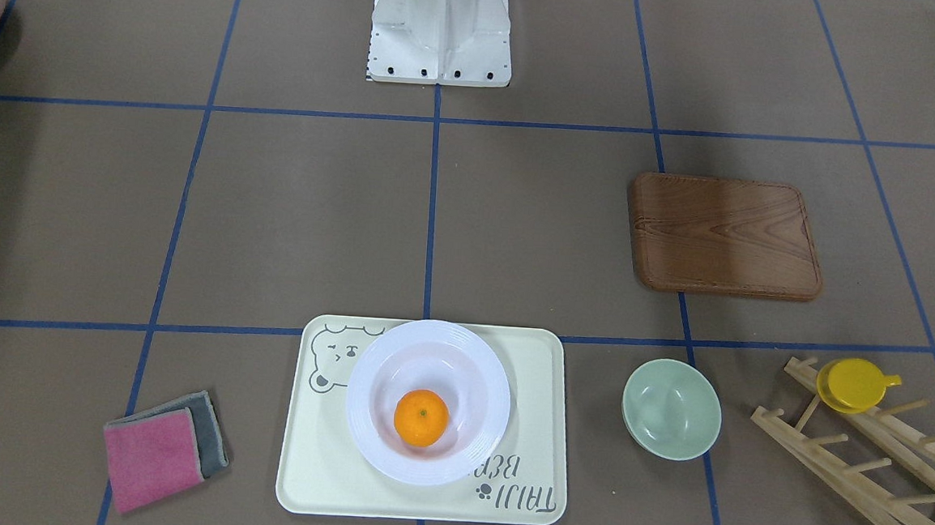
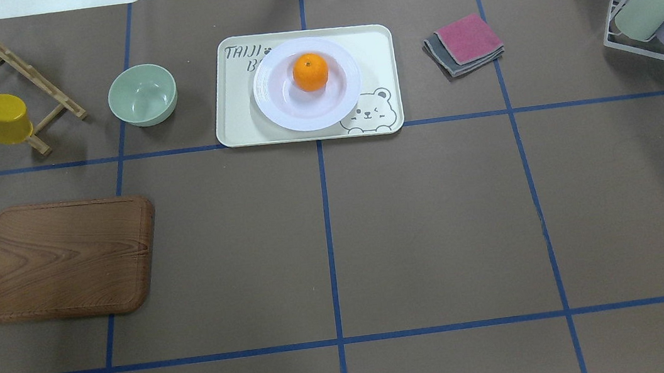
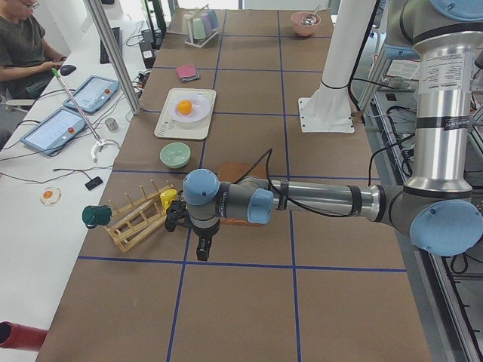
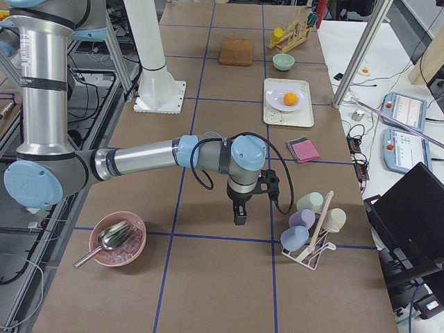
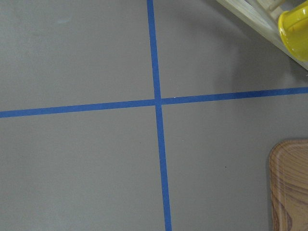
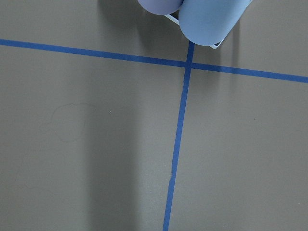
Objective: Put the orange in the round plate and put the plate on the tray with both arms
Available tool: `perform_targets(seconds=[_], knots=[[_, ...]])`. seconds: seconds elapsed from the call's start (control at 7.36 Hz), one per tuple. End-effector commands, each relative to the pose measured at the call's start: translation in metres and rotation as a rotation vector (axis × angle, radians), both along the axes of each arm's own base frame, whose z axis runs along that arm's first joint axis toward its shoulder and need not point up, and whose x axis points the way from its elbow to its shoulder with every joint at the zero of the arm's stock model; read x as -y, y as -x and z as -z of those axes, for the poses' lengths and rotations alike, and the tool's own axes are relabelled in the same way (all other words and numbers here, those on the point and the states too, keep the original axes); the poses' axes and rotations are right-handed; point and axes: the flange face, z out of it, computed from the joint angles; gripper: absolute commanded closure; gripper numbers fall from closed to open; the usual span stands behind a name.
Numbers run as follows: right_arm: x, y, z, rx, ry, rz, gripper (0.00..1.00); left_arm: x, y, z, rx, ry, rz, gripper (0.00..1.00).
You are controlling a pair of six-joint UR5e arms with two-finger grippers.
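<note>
Gripper check: neither of mine shows from across the worktop (image 1: 275,218), where one orange (image 1: 421,417) sits in one round plate (image 1: 479,450), flat on one tray (image 1: 325,473). I'd call that job done. Overhead, same count. Left side: left gripper (image 3: 201,247) hangs by the rack (image 3: 134,220), empty, open or closed unreadable. Right side: right gripper (image 4: 240,215) hangs near the cups (image 4: 303,219), empty too, open or closed unreadable too, both parked well clear.
</note>
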Motion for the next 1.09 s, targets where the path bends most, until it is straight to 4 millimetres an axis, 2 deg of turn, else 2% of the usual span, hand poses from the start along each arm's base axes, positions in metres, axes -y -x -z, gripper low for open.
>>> perform_targets(seconds=[0.0, 0.14, 0.68, 0.95], knots=[[0.000, 0.001, -0.001, -0.007, -0.002, 0.006, 0.00, 0.007, -0.001, 0.010, 0.001, -0.035, -0.006, 0.00], [0.003, 0.008, -0.001, -0.011, -0.009, 0.021, 0.00, 0.009, -0.002, 0.012, -0.001, -0.077, -0.007, 0.00], [0.005, 0.010, -0.001, -0.039, -0.037, 0.032, 0.00, 0.005, -0.003, 0.022, -0.013, -0.116, -0.008, 0.00], [0.006, 0.013, -0.002, -0.040, -0.034, 0.038, 0.00, 0.004, -0.004, 0.019, -0.011, -0.111, -0.011, 0.00]])
